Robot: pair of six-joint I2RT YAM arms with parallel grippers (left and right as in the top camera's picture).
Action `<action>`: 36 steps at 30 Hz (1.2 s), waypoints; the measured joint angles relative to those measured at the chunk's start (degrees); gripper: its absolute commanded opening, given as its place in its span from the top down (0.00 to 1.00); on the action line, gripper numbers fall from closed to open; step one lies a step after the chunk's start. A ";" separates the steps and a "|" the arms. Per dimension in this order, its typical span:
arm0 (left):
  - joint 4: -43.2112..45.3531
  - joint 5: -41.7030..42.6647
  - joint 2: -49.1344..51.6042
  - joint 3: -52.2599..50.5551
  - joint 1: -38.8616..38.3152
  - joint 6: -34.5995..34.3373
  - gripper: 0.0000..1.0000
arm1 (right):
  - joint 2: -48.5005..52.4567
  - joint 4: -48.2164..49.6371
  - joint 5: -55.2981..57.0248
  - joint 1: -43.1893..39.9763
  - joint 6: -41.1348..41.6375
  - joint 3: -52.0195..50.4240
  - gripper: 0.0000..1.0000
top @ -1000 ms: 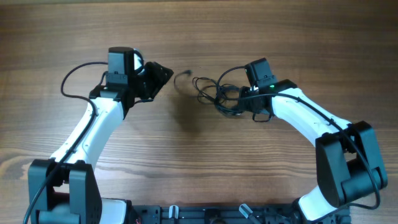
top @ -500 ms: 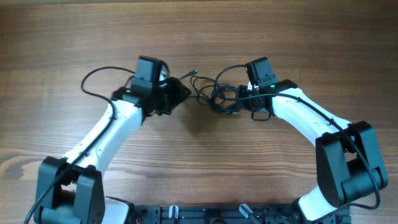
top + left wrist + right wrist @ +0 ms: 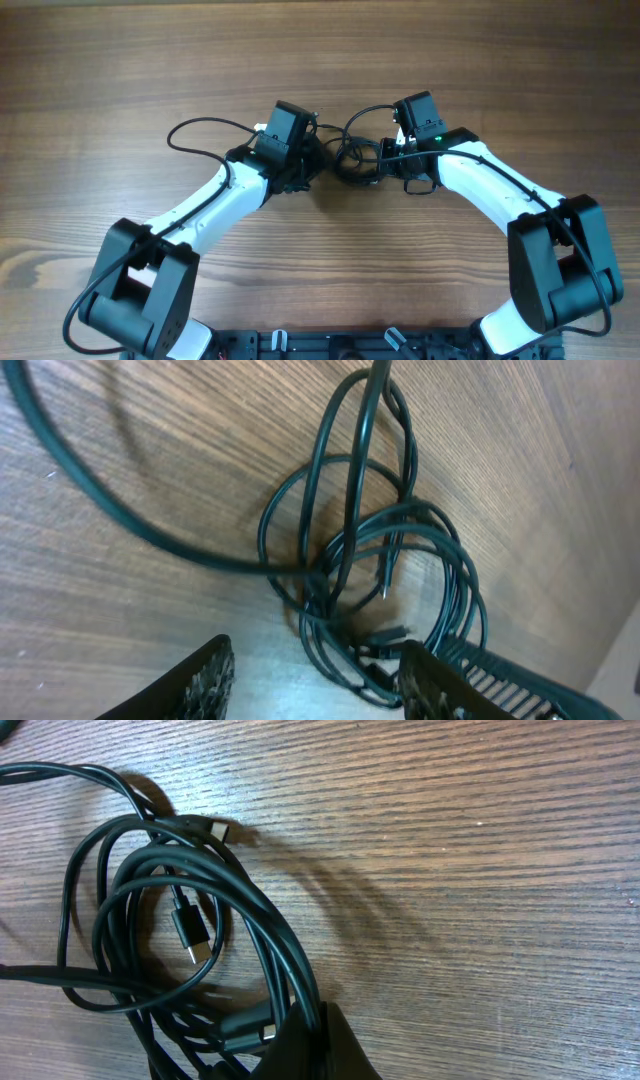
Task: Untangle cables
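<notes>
The cables (image 3: 352,160) lie as a small dark-green tangle of overlapping loops on the wooden table (image 3: 500,60), directly between the two grippers. The left gripper (image 3: 318,682) is spread wide, its ribbed fingertips (image 3: 208,678) on either side of the tangle's near edge, and it holds nothing. The right gripper (image 3: 310,1045) is shut at the coil's edge, with a loose plug (image 3: 195,942) lying inside the loops.

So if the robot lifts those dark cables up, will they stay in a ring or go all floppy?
Probably floppy: the cables are thin and lie in loose, uneven loops. They'd likely come up as one clump, since the loops cross through each other. Being so thin, probably light too.
</notes>
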 measured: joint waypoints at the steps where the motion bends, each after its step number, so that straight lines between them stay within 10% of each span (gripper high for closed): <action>1: 1.49 -0.61 0.44 0.00 -0.20 -0.20 0.45 | 0.00 -0.02 -0.09 0.00 0.00 0.00 0.96; 10: 5.33 -6.10 3.89 0.02 -0.59 -0.46 0.46 | 0.00 -0.02 -0.11 0.00 0.00 0.00 0.96; 16: 8.79 -7.02 5.97 0.02 -0.59 -0.96 0.69 | 0.00 -0.02 -0.11 0.00 0.00 0.00 0.96; 26: 9.03 -7.02 6.19 0.02 -2.43 -1.05 0.63 | 0.00 -0.02 -0.11 0.00 0.00 0.00 0.96; 31: 8.85 -7.89 7.65 0.02 -4.83 -1.40 0.94 | 0.00 -0.07 -0.11 0.00 0.00 0.00 0.96; 36: 9.16 -8.26 8.04 0.04 -5.16 -0.96 0.96 | 0.00 -0.11 -0.61 0.00 0.00 0.00 0.96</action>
